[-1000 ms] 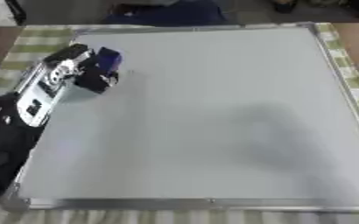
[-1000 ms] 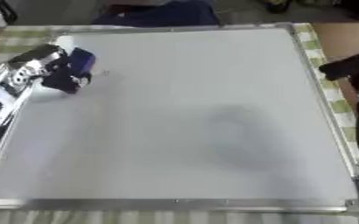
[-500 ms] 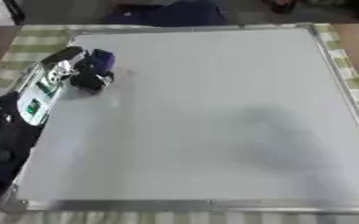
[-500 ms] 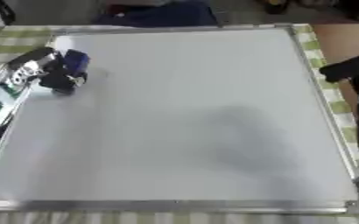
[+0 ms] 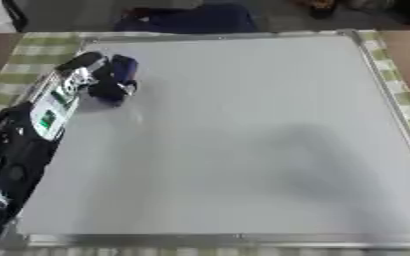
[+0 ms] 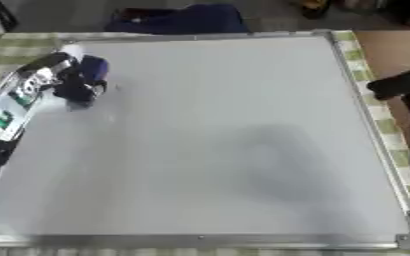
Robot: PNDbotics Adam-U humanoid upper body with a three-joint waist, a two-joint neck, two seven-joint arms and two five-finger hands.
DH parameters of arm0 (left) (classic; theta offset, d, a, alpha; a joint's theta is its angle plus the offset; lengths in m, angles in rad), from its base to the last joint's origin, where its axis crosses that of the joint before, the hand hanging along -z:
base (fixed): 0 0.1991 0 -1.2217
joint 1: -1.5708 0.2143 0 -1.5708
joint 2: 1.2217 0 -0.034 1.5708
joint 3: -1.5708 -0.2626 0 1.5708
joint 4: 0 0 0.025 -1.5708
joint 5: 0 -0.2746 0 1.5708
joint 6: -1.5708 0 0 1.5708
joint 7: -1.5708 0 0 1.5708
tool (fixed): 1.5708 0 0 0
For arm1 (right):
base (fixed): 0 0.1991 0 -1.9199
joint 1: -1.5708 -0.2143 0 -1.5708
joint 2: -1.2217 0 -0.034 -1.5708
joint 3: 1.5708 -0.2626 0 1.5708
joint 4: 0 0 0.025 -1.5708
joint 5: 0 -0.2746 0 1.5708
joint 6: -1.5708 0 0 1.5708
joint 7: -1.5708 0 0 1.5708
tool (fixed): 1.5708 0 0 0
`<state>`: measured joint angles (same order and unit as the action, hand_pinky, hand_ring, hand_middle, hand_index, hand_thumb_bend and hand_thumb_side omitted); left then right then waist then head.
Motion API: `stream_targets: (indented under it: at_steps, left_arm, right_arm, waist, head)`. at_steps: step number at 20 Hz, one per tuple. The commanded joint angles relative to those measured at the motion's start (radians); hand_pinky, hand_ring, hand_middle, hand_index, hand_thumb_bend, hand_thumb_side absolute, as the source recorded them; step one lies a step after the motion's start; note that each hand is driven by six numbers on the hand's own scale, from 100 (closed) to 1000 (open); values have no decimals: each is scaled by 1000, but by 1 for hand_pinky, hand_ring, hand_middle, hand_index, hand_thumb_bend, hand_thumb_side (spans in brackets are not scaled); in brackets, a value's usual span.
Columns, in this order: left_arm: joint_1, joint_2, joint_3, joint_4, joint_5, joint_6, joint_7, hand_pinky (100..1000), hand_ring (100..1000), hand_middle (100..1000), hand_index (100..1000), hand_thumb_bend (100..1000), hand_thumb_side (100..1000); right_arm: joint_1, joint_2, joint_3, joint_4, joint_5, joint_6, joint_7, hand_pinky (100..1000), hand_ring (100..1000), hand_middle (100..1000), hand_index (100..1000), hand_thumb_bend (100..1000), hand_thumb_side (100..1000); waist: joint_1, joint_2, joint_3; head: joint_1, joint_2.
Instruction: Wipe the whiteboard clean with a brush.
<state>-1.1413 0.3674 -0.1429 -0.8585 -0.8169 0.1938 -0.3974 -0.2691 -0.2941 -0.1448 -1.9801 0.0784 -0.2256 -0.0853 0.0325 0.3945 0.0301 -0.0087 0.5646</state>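
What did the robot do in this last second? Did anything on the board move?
The left hand, curled round the blue brush, moved it only slightly near the whiteboard's far left corner. It kept hold of the brush throughout. The right hand stayed off the board's right side, and the board itself did not shift on the checked cloth.

Noted: whiteboard (image 5: 243, 135) pale grey-white with silver frame, brush (image 5: 121, 70) dark blue, left hand (image 5: 99, 82) black with silver, right hand (image 6: 399, 86) black, green-and-cream checked cloth (image 5: 33, 50) over brown tabletop (image 6: 388, 50).
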Motion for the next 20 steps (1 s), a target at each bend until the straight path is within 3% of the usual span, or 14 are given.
stream_targets:
  at_steps: [1, 11, 20]
  left_arm:
    - [-27, 5, 13, 2, -22, -11, -15, 421, 604, 408, 100, 125, 431]
    - [-35, -7, 19, 20, -67, -21, -52, 458, 638, 458, 124, 204, 573]
    - [-40, -8, 19, 11, -69, -38, -80, 488, 679, 566, 113, 248, 668]
  right_arm:
    - [-11, -8, 2, -20, 2, -2, 6, 720, 626, 483, 494, 100, 968]
    - [-16, -8, 3, -20, 0, 0, 4, 720, 626, 483, 494, 100, 968]
    - [-16, -7, 5, -20, -2, 4, 7, 720, 626, 483, 494, 100, 968]
  waist:
    - [-1, -17, 0]
    - [1, -11, -10]
    - [3, -13, -7]
  head:
    - [4, -13]
    - [9, -22]
    - [6, -19]
